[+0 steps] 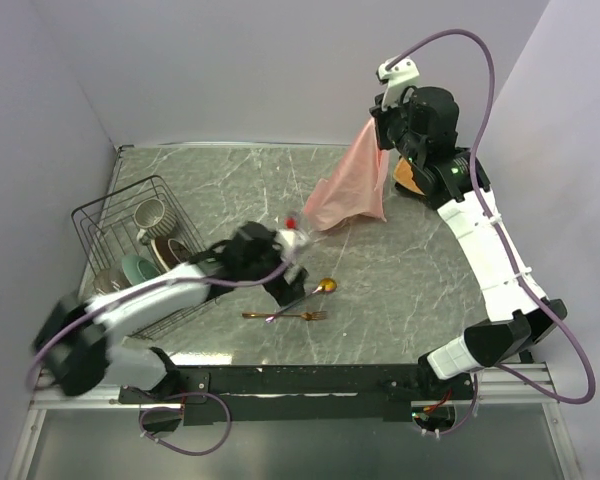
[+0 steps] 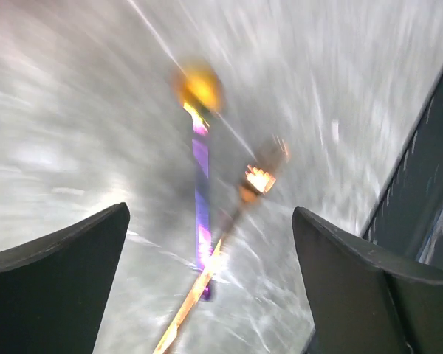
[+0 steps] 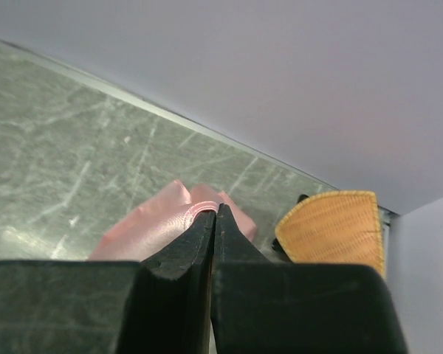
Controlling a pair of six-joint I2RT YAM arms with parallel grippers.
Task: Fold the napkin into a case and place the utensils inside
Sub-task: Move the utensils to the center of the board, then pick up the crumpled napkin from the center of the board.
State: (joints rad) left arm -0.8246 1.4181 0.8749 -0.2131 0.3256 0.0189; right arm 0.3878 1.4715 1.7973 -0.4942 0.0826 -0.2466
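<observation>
From above, the right end effector (image 1: 385, 135) hangs high over the far part of the surface (image 1: 400, 280), clenched on one corner of the napkin (image 1: 348, 192). The cloth dangles below it as an unfolded sheet, and whether its lower edge touches the stone I cannot tell. The woven mat (image 1: 412, 178) lies just to the right of the cloth. The left end effector (image 1: 283, 283), blurred, sits low over the spoon (image 1: 323, 287) and the fork (image 1: 290, 316), which lie crossed just beneath it, well apart from the napkin. In the left wrist view its jaws are released and spread wide, grasping nothing, with the purplish spoon handle running up between them and the fork slanting across it. Closing here would pinch only air, as the fingers are still above the utensils. In the right wrist view the fingers (image 3: 207, 247) press together on a thin pink fold, the mat beyond them to the right. Such a small single-corner hold may let the cloth slip free, or let it settle crumpled or draped onto the mat, leaving no flat sheet to fold into a case.
</observation>
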